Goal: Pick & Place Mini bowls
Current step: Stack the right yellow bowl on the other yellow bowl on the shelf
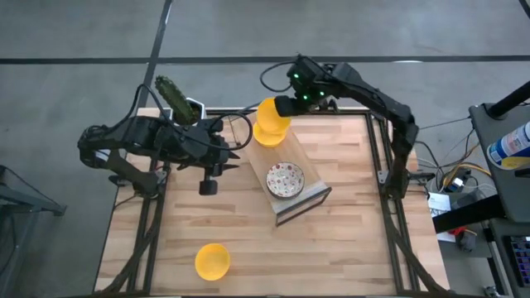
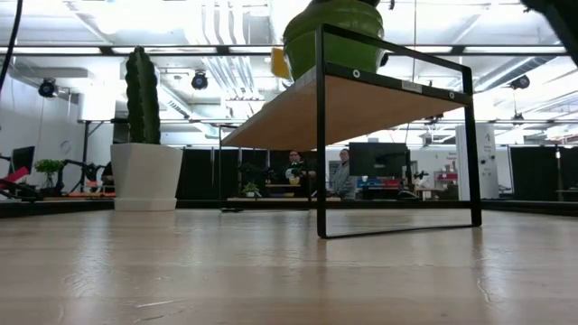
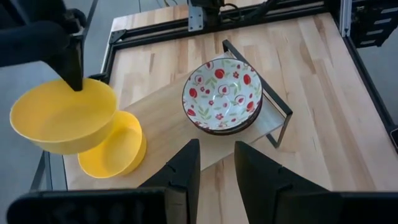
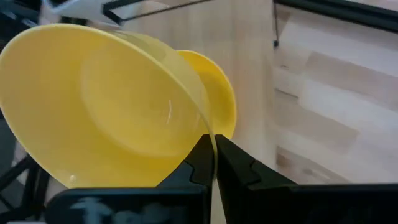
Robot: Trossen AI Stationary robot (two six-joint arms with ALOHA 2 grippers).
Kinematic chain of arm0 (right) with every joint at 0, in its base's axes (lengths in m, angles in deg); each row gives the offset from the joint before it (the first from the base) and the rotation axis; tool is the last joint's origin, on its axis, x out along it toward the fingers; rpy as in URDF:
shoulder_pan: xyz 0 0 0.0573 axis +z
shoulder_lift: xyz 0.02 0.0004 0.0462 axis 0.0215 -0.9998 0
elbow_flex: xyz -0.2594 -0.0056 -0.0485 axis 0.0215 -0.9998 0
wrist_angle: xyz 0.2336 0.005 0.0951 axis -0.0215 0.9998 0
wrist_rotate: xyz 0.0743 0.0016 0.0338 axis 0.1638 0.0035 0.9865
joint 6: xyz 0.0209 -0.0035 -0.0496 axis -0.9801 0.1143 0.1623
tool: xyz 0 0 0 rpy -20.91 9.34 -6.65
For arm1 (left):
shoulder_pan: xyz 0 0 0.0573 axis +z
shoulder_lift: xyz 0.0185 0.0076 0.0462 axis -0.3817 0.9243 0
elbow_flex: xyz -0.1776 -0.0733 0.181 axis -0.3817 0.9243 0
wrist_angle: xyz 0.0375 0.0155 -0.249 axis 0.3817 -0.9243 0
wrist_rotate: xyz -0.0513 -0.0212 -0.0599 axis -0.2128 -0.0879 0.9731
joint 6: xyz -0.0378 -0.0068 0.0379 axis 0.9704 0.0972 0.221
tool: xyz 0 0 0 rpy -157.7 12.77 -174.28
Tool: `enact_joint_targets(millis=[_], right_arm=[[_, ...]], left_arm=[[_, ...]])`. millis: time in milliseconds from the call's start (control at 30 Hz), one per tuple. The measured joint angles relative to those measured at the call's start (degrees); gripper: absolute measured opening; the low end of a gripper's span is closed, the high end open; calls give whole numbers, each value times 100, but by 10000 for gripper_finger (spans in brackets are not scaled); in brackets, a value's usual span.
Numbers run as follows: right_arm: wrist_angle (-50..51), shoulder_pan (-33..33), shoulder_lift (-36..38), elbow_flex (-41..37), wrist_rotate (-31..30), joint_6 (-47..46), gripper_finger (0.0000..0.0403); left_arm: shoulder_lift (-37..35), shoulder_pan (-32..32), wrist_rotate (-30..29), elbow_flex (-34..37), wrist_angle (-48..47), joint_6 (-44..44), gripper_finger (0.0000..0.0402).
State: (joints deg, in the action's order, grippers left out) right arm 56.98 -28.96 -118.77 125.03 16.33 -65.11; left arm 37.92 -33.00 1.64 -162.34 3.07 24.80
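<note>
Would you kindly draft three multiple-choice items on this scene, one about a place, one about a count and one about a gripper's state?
1. Where does the white bowl with red-speckled inside sit?
A. on the wooden shelf with a black metal frame
B. on the bare table by the cactus
C. in the left gripper

2. How many plain bright yellow bowls show in the high view?
A. one
B. three
C. five

3. What is the right gripper doing?
A. hanging open and empty
B. pinching a yellow bowl's rim
C. gripping the cactus pot

Answers: 1 A, it rests on the shelf; 2 B, the held bowl, one below it, and one on the table; 3 B, fingers closed on the rim.
</note>
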Motion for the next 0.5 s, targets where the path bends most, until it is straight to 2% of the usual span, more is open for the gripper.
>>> enact_joint_targets(millis=[267, 500], right_arm=[[862, -153, -947, 1140, 325, 378, 8], [1134, -162, -1218, 1176, 477, 577, 8]], left_arm=[[-4, -2, 0, 21, -39, 5, 94], [-4, -1, 0, 73, -43, 5, 94]])
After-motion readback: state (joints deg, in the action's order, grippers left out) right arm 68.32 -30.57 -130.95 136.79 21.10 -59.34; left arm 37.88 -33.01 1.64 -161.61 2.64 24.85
